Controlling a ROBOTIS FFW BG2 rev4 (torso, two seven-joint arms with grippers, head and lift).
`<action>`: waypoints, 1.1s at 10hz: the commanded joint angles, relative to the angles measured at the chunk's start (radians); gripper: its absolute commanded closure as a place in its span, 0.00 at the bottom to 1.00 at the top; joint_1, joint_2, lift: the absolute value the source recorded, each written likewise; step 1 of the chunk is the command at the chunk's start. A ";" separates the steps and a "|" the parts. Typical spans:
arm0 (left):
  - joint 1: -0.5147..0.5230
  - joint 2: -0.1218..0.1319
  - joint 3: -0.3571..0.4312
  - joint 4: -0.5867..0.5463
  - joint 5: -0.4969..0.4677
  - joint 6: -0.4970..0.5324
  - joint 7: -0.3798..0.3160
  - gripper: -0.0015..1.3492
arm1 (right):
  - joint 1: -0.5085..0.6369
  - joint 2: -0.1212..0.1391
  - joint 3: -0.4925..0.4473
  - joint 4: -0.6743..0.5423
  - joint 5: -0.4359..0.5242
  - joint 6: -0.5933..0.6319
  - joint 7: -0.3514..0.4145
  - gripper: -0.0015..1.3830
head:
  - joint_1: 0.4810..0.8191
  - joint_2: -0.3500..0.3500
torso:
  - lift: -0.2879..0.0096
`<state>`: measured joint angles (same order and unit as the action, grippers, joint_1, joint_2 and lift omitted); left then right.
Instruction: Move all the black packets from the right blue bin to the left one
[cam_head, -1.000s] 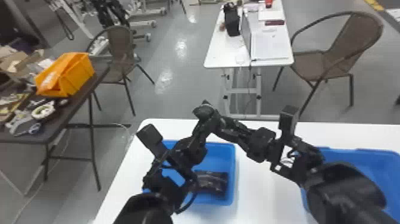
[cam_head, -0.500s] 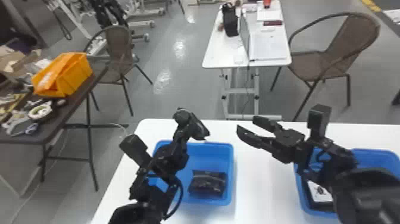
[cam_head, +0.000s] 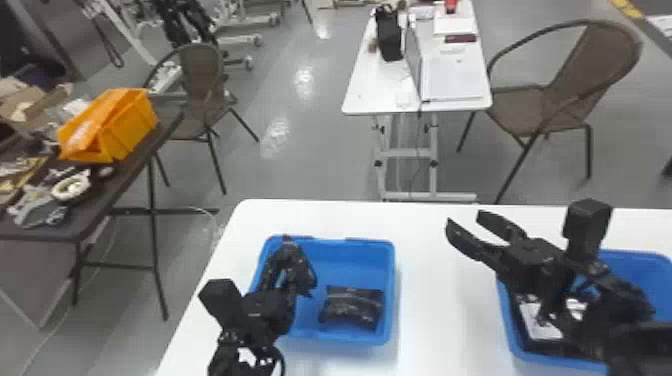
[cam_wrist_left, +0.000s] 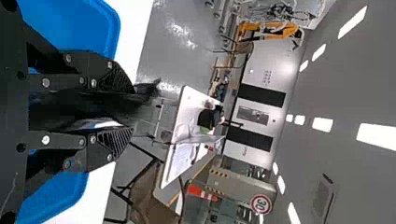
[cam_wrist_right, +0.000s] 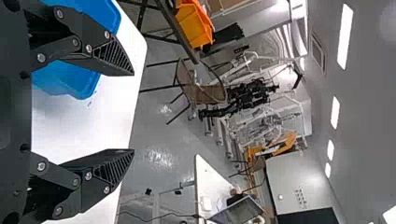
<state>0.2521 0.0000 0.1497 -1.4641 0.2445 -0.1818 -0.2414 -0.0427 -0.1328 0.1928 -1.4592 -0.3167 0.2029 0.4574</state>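
White worktop (cam_head: 440, 235) holds 2 blue bins: left bin (cam_head: 393, 300) at 6 o'clock, right bin (cam_head: 637, 257) at 4. Right hand (cam_head: 466, 221) points to 10 o'clock, fingers apart; left hand (cam_head: 287, 267) clamps 1 black packet (cam_wrist_left: 88, 109) above the left bin, another packet (cam_head: 352, 307) lying inside.

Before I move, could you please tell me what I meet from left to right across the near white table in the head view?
Black packet held by left gripper, second black packet lying in left blue plastic bin, open black right gripper.
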 joint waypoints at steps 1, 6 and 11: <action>0.006 -0.003 -0.009 0.008 0.013 -0.008 -0.006 0.06 | -0.003 -0.025 -0.013 -0.012 -0.021 0.062 0.001 0.36 | 0.63 0.82 | 0.97; 0.007 -0.003 -0.030 -0.018 0.090 -0.130 -0.024 0.11 | 0.098 -0.039 -0.110 -0.069 0.016 0.122 -0.082 0.36 | 0.63 0.73 | 0.97; 0.027 -0.003 -0.009 -0.068 0.076 -0.170 -0.024 0.11 | 0.303 0.001 -0.254 -0.168 0.142 0.069 -0.313 0.36 | 0.63 0.58 | 0.97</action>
<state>0.2778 0.0000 0.1404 -1.5309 0.3206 -0.3524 -0.2653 0.2443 -0.1324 -0.0562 -1.6175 -0.1786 0.2680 0.1489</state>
